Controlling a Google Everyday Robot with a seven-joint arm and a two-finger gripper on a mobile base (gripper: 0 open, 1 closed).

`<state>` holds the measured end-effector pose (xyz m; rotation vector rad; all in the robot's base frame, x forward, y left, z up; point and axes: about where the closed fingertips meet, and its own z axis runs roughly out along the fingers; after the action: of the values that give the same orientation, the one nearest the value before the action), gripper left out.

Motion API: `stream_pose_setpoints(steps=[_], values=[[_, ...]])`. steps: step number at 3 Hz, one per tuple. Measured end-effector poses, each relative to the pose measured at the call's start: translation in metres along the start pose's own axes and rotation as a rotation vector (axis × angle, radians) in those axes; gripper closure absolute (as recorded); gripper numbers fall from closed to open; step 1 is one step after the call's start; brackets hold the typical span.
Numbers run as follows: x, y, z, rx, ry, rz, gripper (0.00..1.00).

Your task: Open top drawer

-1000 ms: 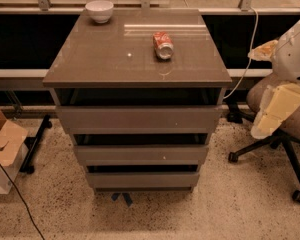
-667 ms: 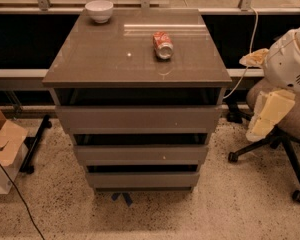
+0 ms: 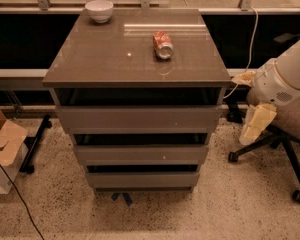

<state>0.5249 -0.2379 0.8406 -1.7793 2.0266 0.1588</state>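
The top drawer (image 3: pixel 139 118) is the widest of three flat grey-taupe fronts on a low cabinet in the middle of the camera view. It sits pushed in, with a dark gap between it and the cabinet top (image 3: pixel 90 59). My gripper (image 3: pixel 256 124), cream-coloured, hangs from the white arm (image 3: pixel 285 74) at the right. It is to the right of the cabinet's front right corner, at about the height of the top drawer, and apart from it.
A white bowl (image 3: pixel 99 10) and a red soda can (image 3: pixel 163 45) lying on its side rest on the cabinet top. Two narrower drawers (image 3: pixel 140 154) sit below. An office chair base (image 3: pixel 285 149) stands at the right, and a cardboard box (image 3: pixel 2 144) at the left.
My arm and gripper have moved left and slightly down, closer to the cabinet's right side. The drawers, bowl and can have not moved.
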Motion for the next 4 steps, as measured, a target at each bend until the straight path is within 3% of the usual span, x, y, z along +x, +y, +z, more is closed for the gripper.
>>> stream_pose_setpoints(steps=[1,2,4], values=[[-0.001,-0.001,0.002,0.008,-0.001,0.000,0.00],[-0.005,-0.007,0.012,0.056,-0.004,0.000,0.00],[-0.008,-0.021,0.061,0.061,-0.042,-0.013,0.00]])
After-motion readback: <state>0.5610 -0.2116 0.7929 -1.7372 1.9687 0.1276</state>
